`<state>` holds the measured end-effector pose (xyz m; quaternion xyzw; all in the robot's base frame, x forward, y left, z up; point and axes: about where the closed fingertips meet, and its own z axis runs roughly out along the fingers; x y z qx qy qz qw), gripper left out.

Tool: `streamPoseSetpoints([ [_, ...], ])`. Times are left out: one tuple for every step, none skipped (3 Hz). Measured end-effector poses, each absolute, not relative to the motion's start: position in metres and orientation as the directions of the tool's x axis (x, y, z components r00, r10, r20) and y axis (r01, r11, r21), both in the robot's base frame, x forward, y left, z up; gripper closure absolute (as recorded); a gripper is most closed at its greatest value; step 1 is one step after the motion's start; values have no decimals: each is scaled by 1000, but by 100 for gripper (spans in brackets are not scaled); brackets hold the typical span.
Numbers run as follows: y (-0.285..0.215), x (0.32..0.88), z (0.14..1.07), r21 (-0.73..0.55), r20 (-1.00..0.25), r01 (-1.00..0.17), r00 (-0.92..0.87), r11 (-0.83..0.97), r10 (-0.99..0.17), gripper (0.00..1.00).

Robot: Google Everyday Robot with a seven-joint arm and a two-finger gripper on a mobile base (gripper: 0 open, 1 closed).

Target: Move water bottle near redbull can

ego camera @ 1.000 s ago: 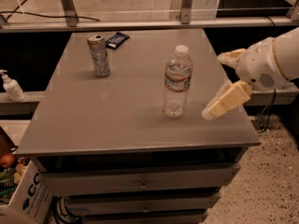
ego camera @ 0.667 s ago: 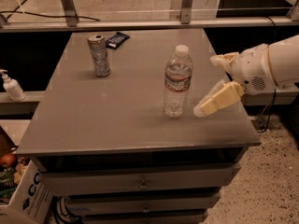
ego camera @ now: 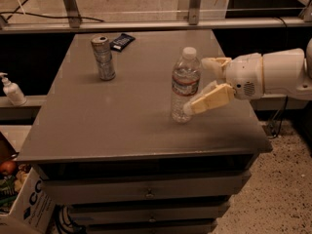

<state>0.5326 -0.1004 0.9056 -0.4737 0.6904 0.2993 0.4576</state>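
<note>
Now | gripper (ego camera: 199, 86) hanging wide open, holding nothing | water bottle (ego camera: 184, 84) standing just at jaw mouth | needing centring, gentle mid-body squeezing | redbull can (ego camera: 103, 57) well beyond jaws

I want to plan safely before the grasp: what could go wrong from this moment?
1. The gripper is open at the right side of the upright water bottle, with one finger low near its base; closing off-centre may tip the tall bottle.
2. The redbull can stands upright close to a dark packet; placing the bottle too close could knock the can over.
</note>
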Motion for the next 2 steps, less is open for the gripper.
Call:
streamPoseSetpoints([
  [-85, 540, 908, 2, -944, -936, -118, 351, -308, 16],
  [-75, 542, 910, 12, -959, -944, -105, 331, -264, 37],
])
